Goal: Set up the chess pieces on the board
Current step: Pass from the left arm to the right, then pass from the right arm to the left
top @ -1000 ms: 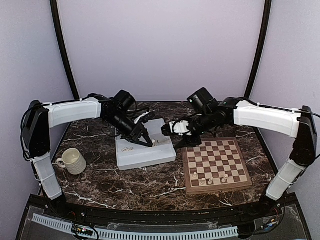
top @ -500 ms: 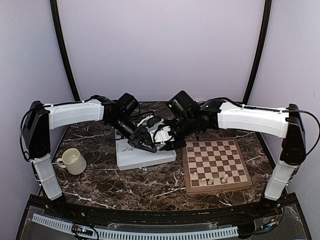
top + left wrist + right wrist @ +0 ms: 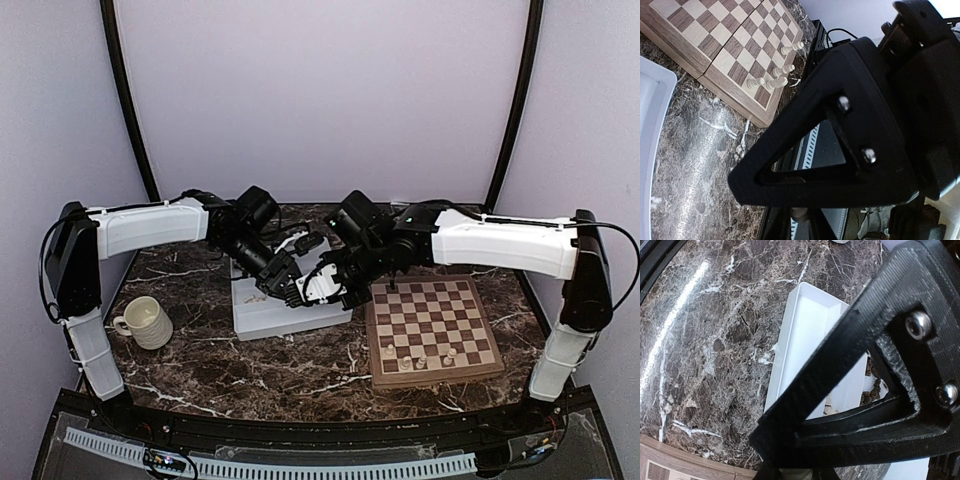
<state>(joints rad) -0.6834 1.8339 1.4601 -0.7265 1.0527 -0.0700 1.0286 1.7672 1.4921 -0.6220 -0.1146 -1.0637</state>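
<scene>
Chess pieces [image 3: 405, 362], tiny turned cream-white figurines, stand as a small handful on the near rows of the square wooden chessboard [image 3: 432, 300] with light tan and dark brown checks. That chessboard lies on the dark marble counter [image 3: 300, 372] in front of the right arm. Just left of it sits a white rectangular divided tray [image 3: 262, 318]. In the right wrist view a few dark brown pieces and one pale one show in a tray compartment, half hidden behind the black finger frame.

Both arms reach in over the right end of the tray, and their tips come very close together. Whether the tips touch cannot be told. The left fingers [image 3: 283, 288] are open only a little, but the pictures do not show whether a piece is pinched between them. The right fingers [image 3: 320, 284] face them from the other side. Their own camera shows only one black triangular finger across the view, so how far they stand apart cannot be told, nor whether they hold anything.

A cream ribbed mug [image 3: 147, 322] stands on the counter by the left arm, well apart from the tray.
</scene>
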